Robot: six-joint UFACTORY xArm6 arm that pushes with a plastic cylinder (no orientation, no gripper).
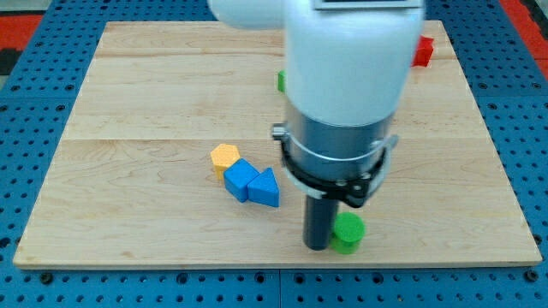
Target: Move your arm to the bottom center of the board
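Observation:
My tip (318,246) rests on the wooden board (154,103) near its bottom edge, a little right of centre. A green cylinder (348,233) stands touching or almost touching the rod on its right side. To the left of the tip lie a blue triangle block (266,188), a blue cube-like block (241,180) and a yellow hexagon block (225,157), packed together in a diagonal row. A red block (424,51) shows at the top right, partly behind the arm. A sliver of another green block (280,80) peeks out left of the arm.
The bulky white and grey arm body (342,85) hides the board's top centre. The board lies on a blue perforated table (26,51).

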